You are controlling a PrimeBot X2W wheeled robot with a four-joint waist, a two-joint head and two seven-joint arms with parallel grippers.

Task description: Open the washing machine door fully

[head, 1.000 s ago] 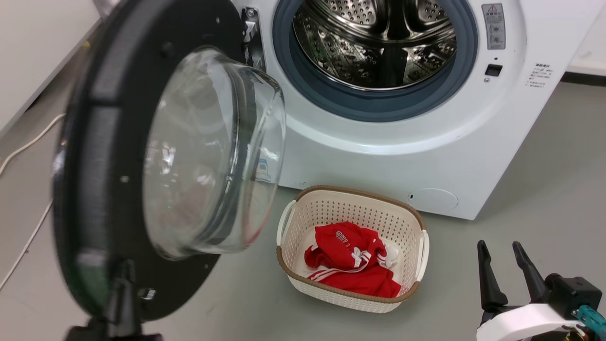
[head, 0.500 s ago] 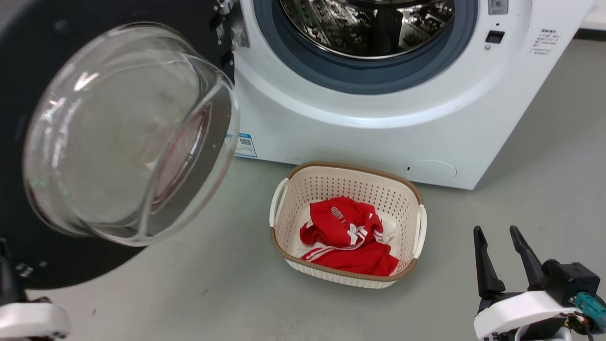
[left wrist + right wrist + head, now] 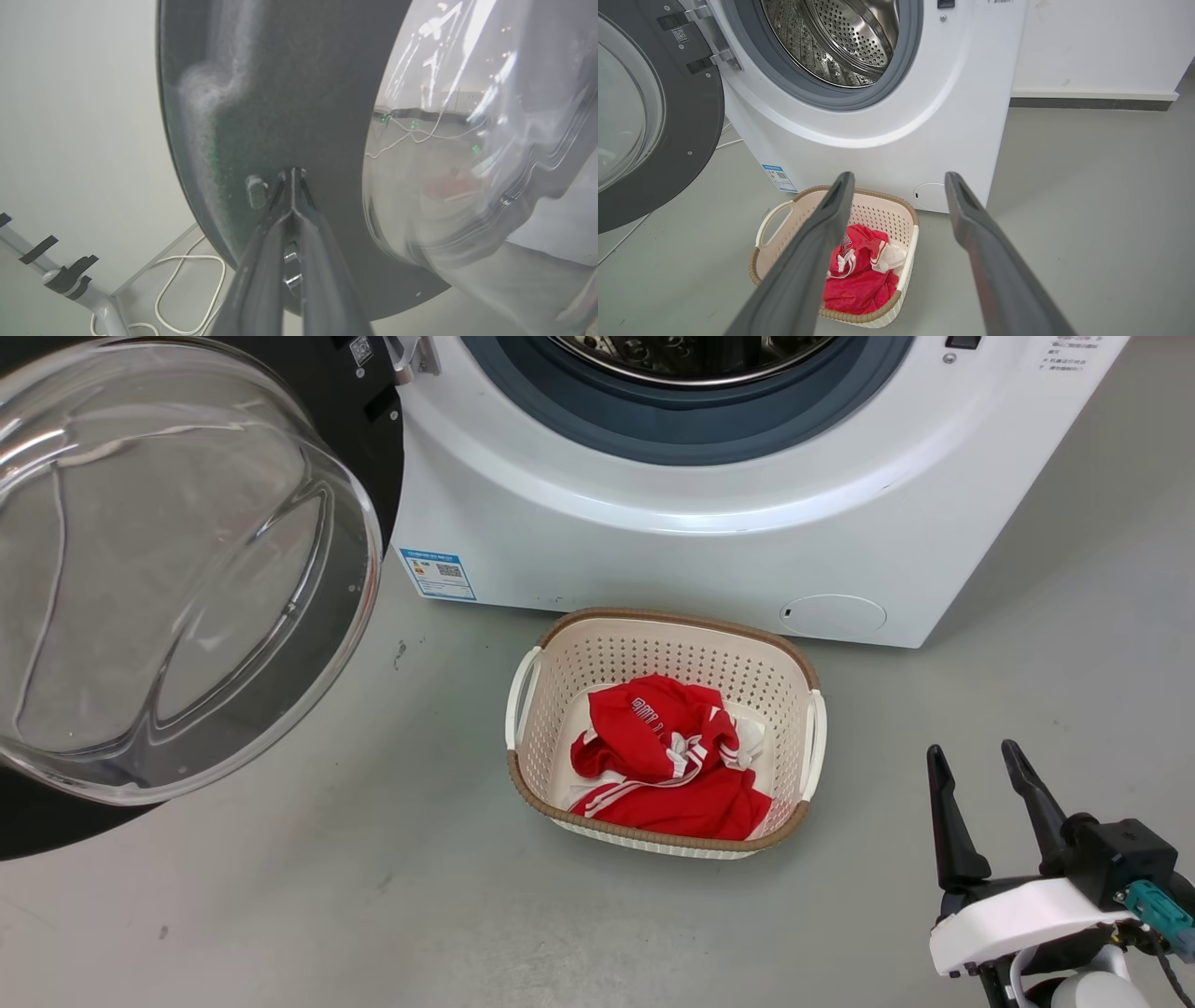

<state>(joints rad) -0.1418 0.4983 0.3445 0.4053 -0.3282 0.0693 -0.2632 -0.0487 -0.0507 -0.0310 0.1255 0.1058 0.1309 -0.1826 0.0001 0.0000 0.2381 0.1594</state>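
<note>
— Where do we have the door (image 3: 177,569) right now?
— Standing wide off the washer (image 3: 653,551), hinged at the left of the opening. Its glass bowl bulges our way in the head view's upper left, and the drum (image 3: 840,42) mouth is uncovered.
— And our left gripper (image 3: 292,173)?
— Clenched, with the fingers pressed together and nothing between them. The tips are up against the door's black face, beside a small knob (too blurred for us to name).
— Right gripper (image 3: 971,751)?
— Released and empty, hanging over bare floor (image 3: 1074,644) at our lower right, well apart from the washer.
— Anything else down there?
— A basket (image 3: 523,700) on the floor just before the washer's front, with a red shirt (image 3: 663,756) heaped inside.
</note>
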